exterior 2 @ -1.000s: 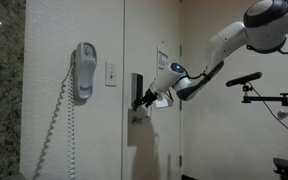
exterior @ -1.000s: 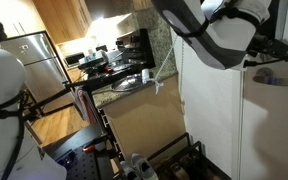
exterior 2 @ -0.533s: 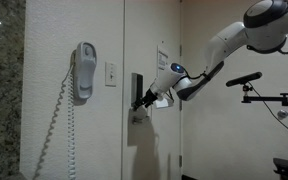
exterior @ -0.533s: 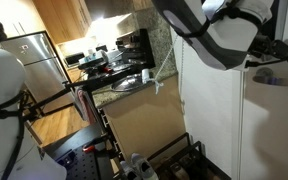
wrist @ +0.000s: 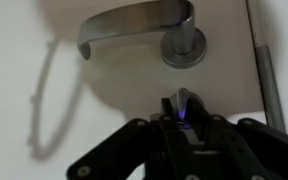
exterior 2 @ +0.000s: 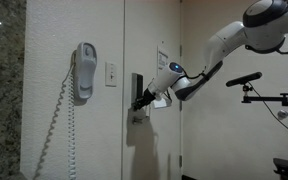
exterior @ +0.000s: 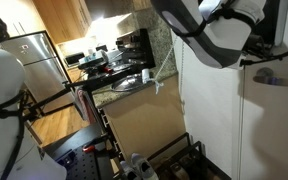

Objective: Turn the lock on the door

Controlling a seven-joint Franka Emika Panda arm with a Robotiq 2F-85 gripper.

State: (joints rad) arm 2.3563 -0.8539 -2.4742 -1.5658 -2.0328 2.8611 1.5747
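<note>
The lock (exterior 2: 136,87) sat on the door (exterior 2: 152,35), near the lever (wrist: 134,22). The end effector (wrist: 181,120) looked pinched narrow on its small silver knob (wrist: 181,101). I guessed the knob was rigid, slick and stiff-turning, best gripped across its flats.

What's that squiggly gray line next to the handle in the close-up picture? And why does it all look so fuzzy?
In the wrist view, the squiggle is a shadow on the door, from something curly out of frame; handle and claw look soft, out of focus. In an exterior view, the near arm is blurry too, with white glare in the kitchen.
</note>
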